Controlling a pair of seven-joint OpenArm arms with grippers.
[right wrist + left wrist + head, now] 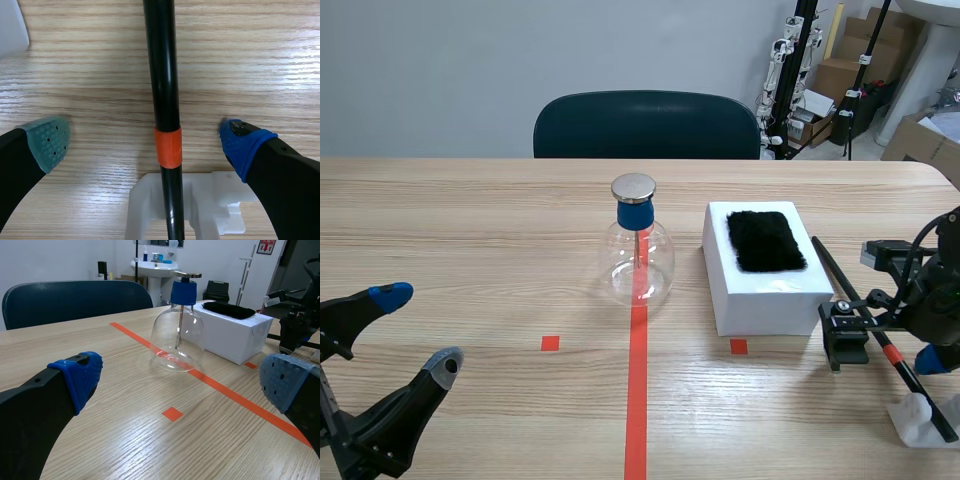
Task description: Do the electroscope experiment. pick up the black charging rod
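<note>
The right gripper point(144, 142) hangs low over the table with its two fingers spread wide. One grey-green pad point(48, 142) and one blue pad point(241, 142) sit on either side of the long, thin black charging rod with an orange band point(161, 75). The rod runs straight through the gap between them, and neither pad touches it.

The rod lies at the table's right side, just beside the white box. Its near end rests in a small white plastic stand point(205, 210) under the gripper, and its far end reaches the wooden table point(260, 60).

By this view the pickup is lined up but not made. Closing on the rod and lifting it off the stand are left to do.

Further out, a white rectangular box point(765, 295) carries a patch of black fur point(766, 240) on top. To its left stands the electroscope, a clear round glass flask with a blue stopper and a metal disc cap point(640, 255).

The left gripper point(418, 330) rests at the near left, its fingers also apart, holding nothing, well away from the flask.
</note>
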